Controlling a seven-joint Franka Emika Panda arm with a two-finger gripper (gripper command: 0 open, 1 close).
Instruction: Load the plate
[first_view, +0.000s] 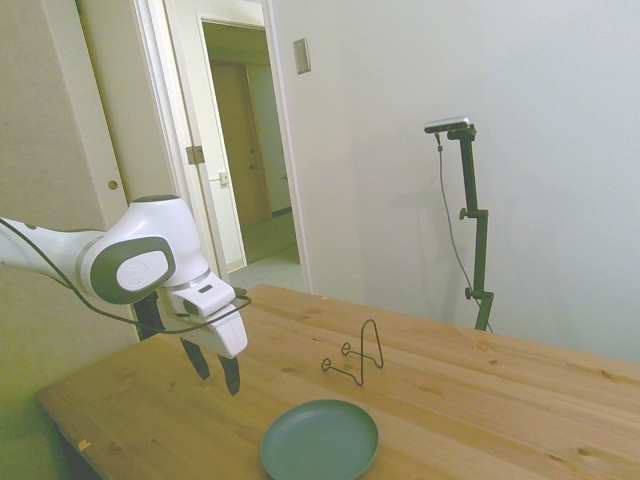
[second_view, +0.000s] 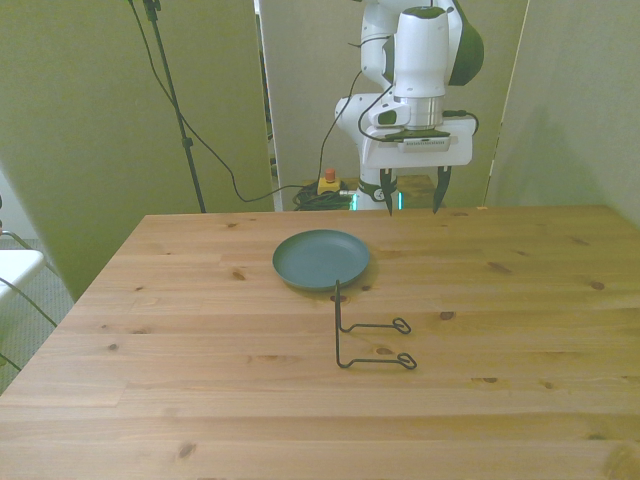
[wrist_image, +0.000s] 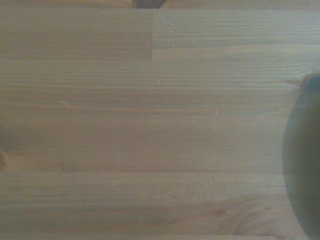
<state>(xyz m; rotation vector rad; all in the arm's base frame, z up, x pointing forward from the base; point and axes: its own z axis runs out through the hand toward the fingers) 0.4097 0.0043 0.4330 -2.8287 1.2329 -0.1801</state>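
Teal plate (second_view: 321, 259) flat, end effector (second_view: 411, 196) apart — raised

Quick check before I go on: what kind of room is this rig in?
Probably a plain indoor room used as a robot test setup, not a kitchen: bare walls and an open doorway, a wooden table holding only the plate and a wire stand, and the gripper.

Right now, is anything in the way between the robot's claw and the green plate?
No. Only bare table lies between the open gripper and the plate. The wire stand sits on the plate's other side.
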